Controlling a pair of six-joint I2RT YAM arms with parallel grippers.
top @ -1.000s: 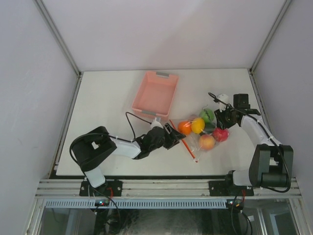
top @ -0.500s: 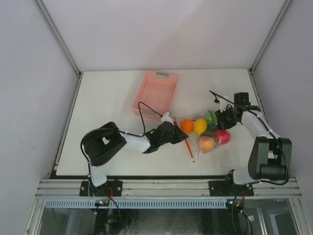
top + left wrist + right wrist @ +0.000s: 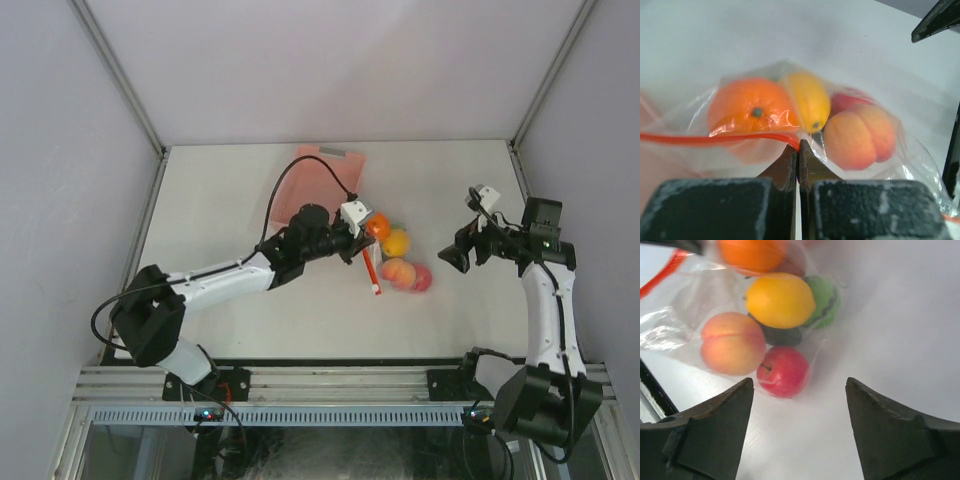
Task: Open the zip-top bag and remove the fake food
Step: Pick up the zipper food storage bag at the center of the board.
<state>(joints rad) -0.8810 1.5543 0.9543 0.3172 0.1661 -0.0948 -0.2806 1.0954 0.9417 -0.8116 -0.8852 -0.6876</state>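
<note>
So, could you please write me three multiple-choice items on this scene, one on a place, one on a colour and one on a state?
1. Where is the right claw relative to the zip-top bag?
A. Inside it
B. Beneath it
C. Apart from it, on its right

2. What colour is the bag's zipper strip?
A. Red-orange
B. Blue
C. Green

3. What state is the left claw in?
A. Wide open
B. Shut on the zipper strip
C. Shut on nothing

Answers:
1 C: the top view shows a gap between claw and bag.
2 A: the left wrist view shows the strip as red-orange.
3 B: its fingers are pressed together with the strip pinched between them.
</note>
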